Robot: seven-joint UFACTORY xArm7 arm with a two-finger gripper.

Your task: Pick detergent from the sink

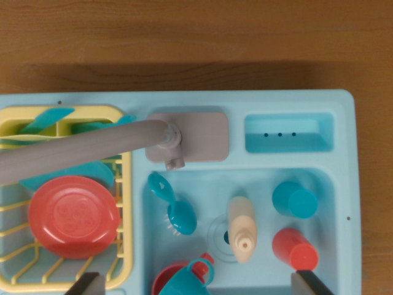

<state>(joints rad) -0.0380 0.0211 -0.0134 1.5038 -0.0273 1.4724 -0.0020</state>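
Looking straight down from the wrist camera onto a light blue toy sink unit (344,123) set on a wooden tabletop (196,37). At the wrist view's left, a yellow drying rack (126,215) holds a red plate (73,216) and some teal pieces, partly covered by the grey faucet spout (80,150), which swings out from its grey base (199,135). Inside the basin (328,178), going rightward: a teal dish brush (174,206) lying flat; a teal cup (195,279) sitting in a red bowl (164,279), both cut off by the bottom edge; then the detergent (241,227), a cream bottle standing upright by the drain ring (216,236), nozzle facing up toward the camera. Right of it, apart from it, a teal tumbler (295,200) and a red tumbler (296,249), both standing upside down. A small recessed tray (288,134) sits above the basin.

Only two dark fingertips of the gripper (199,286) show, at the bottom corners of the frame, one (86,286) over the rack and one (313,286) near the basin's right side. They stand wide apart with nothing between them, so the tool is released. The detergent stands between the two tips' columns, nearer the right one, farther up the frame, untouched. How high the gripper is above the basin cannot be judged.
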